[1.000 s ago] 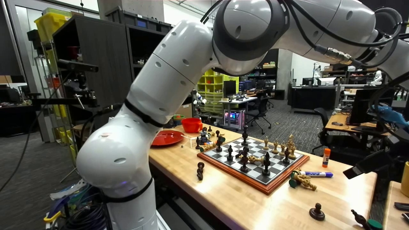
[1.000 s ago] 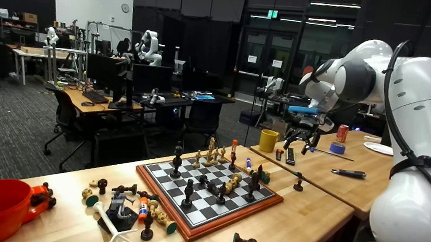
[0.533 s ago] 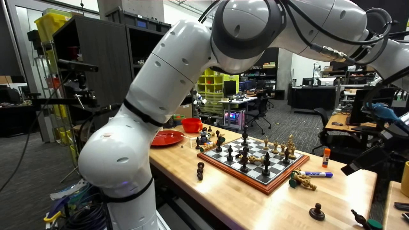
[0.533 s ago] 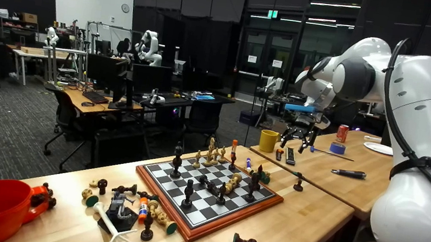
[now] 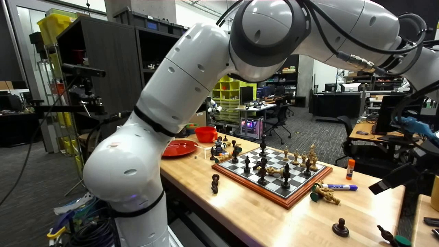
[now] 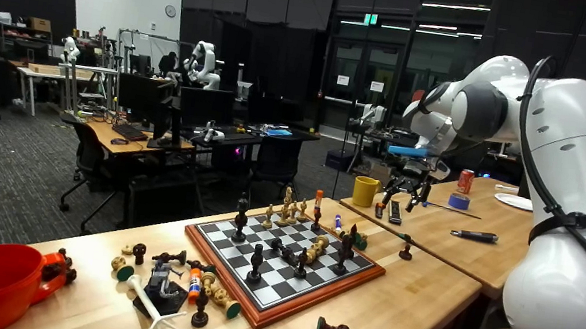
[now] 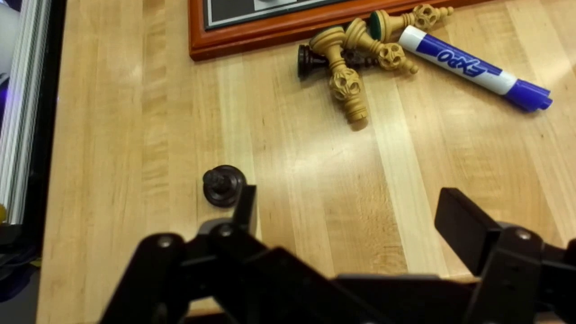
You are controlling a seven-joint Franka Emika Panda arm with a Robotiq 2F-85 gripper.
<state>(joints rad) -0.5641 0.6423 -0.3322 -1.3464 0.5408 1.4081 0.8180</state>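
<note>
"Above one end of the counter (image 7: 112, 157), how does the claw (image 7: 351, 211) stand?"

"Jaws wide apart, nothing between them. Nearest is a dark pawn (image 7: 223, 185), upright between the chessboard (image 7: 252, 36) and the counter's end edge; both exterior views show a gap below the claw."

"How far along, then?"

"No grasp is made, I'd judge; whether one lies ahead or is over, I couldn't say. Farther out, two toppled light chess pieces (image 7: 345, 83) lie along the chessboard's edge, a third light piece (image 7: 398, 21) by the Expo marker (image 7: 463, 63). On the chessboard, standing pieces (image 6: 240, 220) mix with fallen pieces (image 6: 288, 254)."

"And what's hard to see?"

"A dark piece (image 7: 308, 63) half covered by those two: its kind escapes me. Near the counter's end, another toppled dark piece (image 5: 387, 236) is cut off in an exterior view, where much of the claw is lost too."
</note>
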